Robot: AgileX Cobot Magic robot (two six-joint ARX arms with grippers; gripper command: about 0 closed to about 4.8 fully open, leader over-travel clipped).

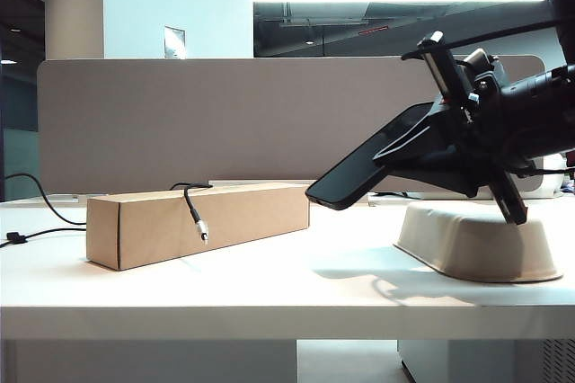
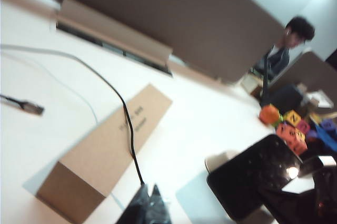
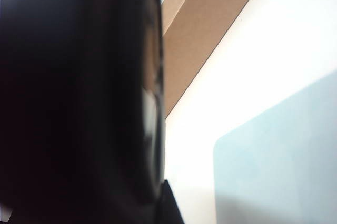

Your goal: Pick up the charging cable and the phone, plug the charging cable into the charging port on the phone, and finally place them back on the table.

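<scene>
On the right of the exterior frame, the right hand [image 1: 429, 145] is clamped on the phone [image 1: 368, 165], held aloft and tilted so its lower short edge points down-left toward the cardboard box [image 1: 202, 221]; I judge this offers the charging port to the plug, though the port itself is too small to make out. One charging cable [image 1: 192, 206] drapes over that box, its silver plug hanging against the front face, which looks meant to keep it reachable. At the bottom edge of the left wrist frame, the left hand [image 2: 149, 206] has its fingers together, empty, high above the table. Count: one phone, one cable, one box, one pulp bowl [image 1: 476, 239] on the tabletop [image 1: 287, 289].
</scene>
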